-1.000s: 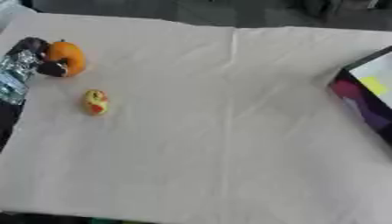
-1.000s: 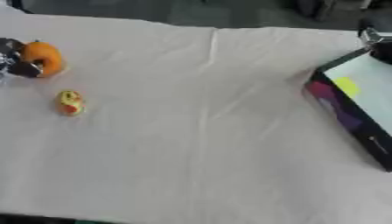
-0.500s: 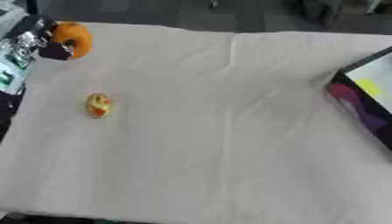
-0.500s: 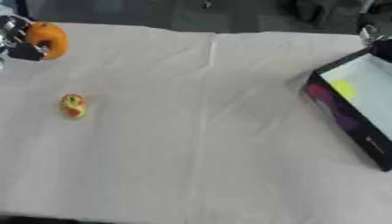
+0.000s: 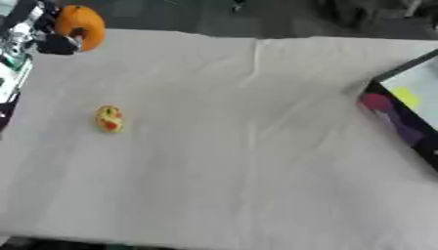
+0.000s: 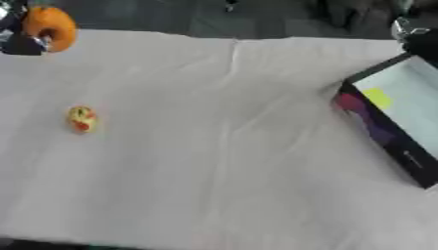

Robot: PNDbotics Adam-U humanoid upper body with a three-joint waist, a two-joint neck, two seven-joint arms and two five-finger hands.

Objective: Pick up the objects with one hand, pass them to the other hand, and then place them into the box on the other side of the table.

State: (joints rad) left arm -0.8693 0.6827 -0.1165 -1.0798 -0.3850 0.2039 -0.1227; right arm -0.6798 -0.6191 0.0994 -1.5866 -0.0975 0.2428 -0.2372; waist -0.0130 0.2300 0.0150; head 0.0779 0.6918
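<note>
Left eye view: left hand (image 5: 38, 36) apparently holds orange (image 5: 81, 25).

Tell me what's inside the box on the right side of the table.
The box shows a pale interior with one yellowish patch near its far end. Its dark near wall hides the lower part, and the rest runs out of view.

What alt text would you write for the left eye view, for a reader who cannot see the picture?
The left robot hand holds an orange object at the far left corner of a table covered in white cloth. A small yellow and red object lies on the cloth at the left, and a dark box sits at the right edge.
</note>
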